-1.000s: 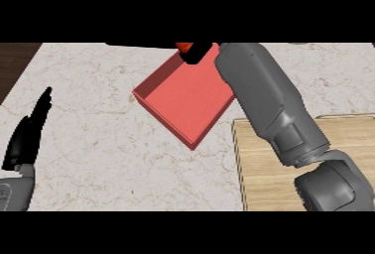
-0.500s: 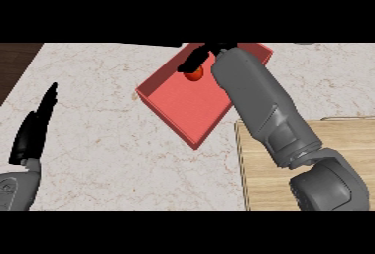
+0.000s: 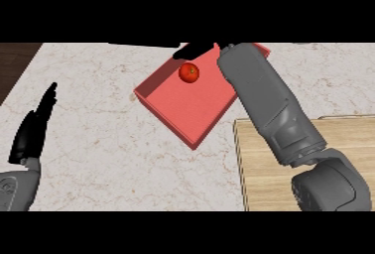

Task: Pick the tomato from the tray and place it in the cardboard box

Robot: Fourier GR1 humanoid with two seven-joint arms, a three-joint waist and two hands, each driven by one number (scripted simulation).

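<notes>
Nearest, at the lower left edge: left forearm (image 3: pixel 15 188), grey, and above it the left hand (image 3: pixel 33 131), black, open, fingers straight and pointing up the frame, holding nothing. Beneath and around it, pale marbled counter (image 3: pixel 110 149).

At lower right: wooden tray (image 3: pixel 267 178), tan, seen from above as a flat floor inside a thin rim, cut off by the right edge and the bottom of the scene. Over it, the right forearm (image 3: pixel 267 104), grey and bulky at its near end, slanting toward the upper middle and hiding part of the tray's far rim.

In the middle: cardboard box, red, shallow, turned cornerwise like a diamond, nearest corner pointing down just left of the tray's upper left corner. Not touching the tray, marbled counter showing between them. Right side of the box covered by the arm.

Farther up, in the box's upper part: tomato (image 3: pixel 189 73), red with a small green spot, lying on the box floor, well apart from the tray and fully in view.

Just above it, at the top of the scene: right hand (image 3: pixel 196 50), black, stretched toward the left and partly cut off. Open or closed, impossible to tell. Contact with the tomato unclear.

Farthest, in the upper left corner: strip of dark wood (image 3: pixel 15 57) beyond the counter's edge.
</notes>
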